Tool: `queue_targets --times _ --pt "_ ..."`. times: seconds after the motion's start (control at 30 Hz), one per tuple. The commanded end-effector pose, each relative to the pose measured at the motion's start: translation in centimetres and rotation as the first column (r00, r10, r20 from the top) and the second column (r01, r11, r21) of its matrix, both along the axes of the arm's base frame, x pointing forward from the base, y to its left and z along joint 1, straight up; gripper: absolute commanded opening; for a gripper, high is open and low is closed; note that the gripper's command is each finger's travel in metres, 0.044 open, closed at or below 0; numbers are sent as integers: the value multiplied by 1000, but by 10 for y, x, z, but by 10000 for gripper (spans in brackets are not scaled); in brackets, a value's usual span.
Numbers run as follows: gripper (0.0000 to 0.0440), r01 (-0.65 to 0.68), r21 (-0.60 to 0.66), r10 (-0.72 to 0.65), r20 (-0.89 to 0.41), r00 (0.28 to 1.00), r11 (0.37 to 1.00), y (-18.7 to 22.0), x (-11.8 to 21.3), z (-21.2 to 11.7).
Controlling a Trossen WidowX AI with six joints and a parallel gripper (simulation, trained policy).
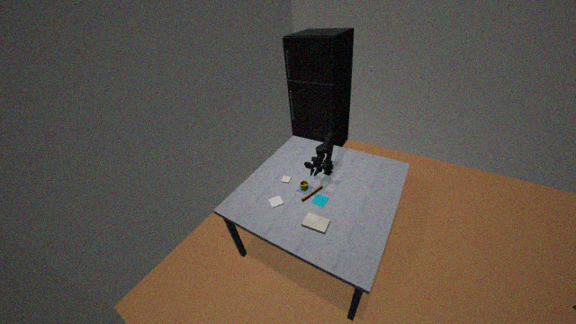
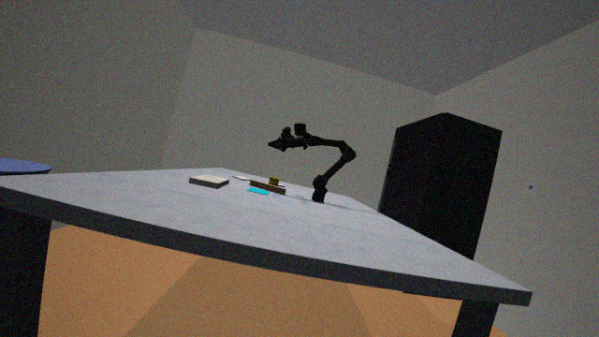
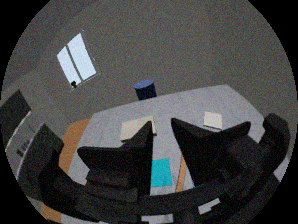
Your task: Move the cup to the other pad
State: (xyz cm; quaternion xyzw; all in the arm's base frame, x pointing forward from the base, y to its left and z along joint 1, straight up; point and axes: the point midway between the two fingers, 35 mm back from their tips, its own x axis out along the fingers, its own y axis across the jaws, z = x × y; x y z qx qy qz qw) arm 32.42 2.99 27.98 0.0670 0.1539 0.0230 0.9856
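While the yellow cup (image 1: 304, 185) (image 2: 273, 181) is borne upright by the blue pad (image 1: 300, 190), the claw (image 1: 317, 174) (image 2: 271, 146) (image 3: 161, 122) is held above the table (image 1: 360, 216) (image 2: 281, 225) (image 3: 107, 122), partly open and gripping nothing. In the top view, the stick (image 1: 311, 193) (image 2: 267, 187) (image 3: 180, 175) is seen right of the cup, between it and the cyan pad (image 1: 320, 200) (image 2: 258, 191) (image 3: 161, 173); the pale block (image 1: 316, 222) (image 2: 209, 181) (image 3: 135, 129) is placed nearer.

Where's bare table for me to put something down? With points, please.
Right of the cyan pad (image 1: 320, 200) (image 2: 258, 191) (image 3: 161, 173) in the top view, out to the table's edge. Crowded: around the yellow cup (image 1: 304, 185) (image 2: 273, 181), with the wooden stick (image 1: 312, 193) (image 2: 267, 187) (image 3: 180, 175) close by.
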Motion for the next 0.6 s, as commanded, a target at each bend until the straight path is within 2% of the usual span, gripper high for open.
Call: queue_targets --times 0.0,0.57 --pt "121 -7 23 9 -57 998 1000 5 2 -4" --pt "108 15 65 7 -323 946 998 17 1 -25"
